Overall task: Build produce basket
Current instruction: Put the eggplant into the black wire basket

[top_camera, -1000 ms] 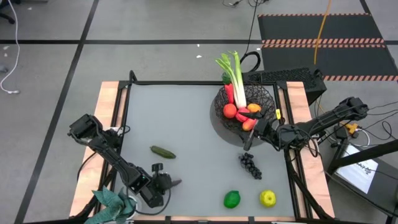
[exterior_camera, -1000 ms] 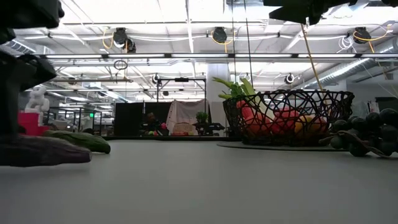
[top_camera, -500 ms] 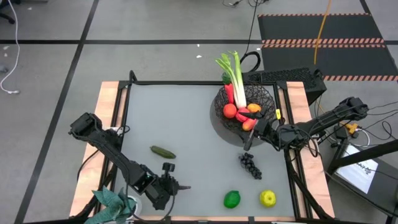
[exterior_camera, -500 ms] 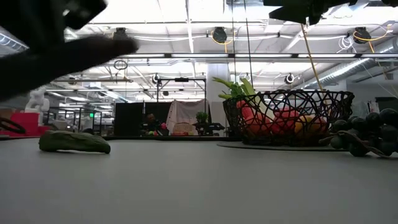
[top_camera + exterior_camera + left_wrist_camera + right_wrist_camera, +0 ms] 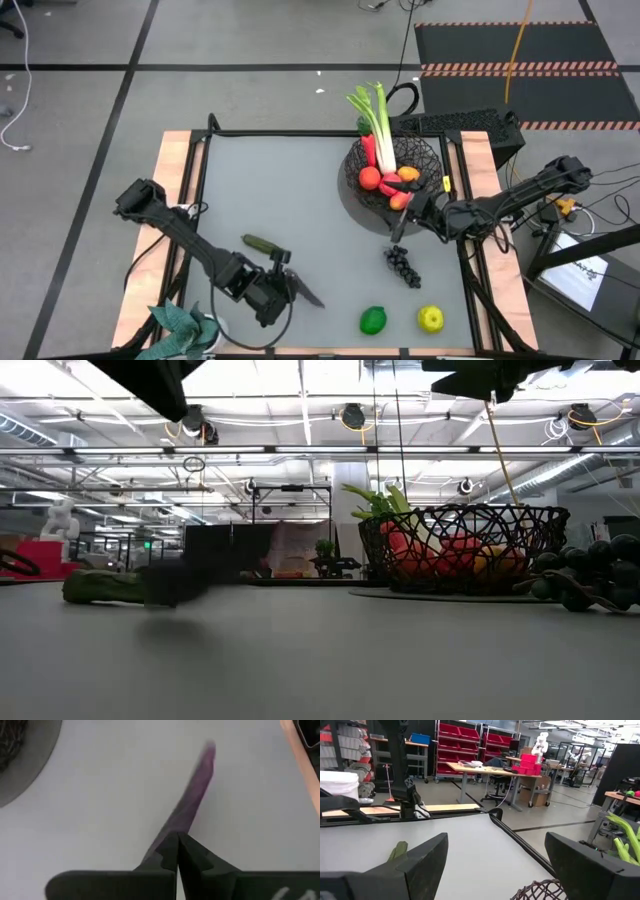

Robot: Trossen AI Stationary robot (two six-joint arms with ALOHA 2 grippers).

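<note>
Here, slim purple eggplant [image 5: 197, 787] – below empty left end effector [image 5: 177, 851]

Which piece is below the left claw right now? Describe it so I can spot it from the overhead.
Start at the table's near left corner, beside the teal leafy plant. The left claw hangs above the table there, shut and empty, with the eggplant below it. Unlike the green cucumber lying close by, it is a slim, dark purple piece.
</note>
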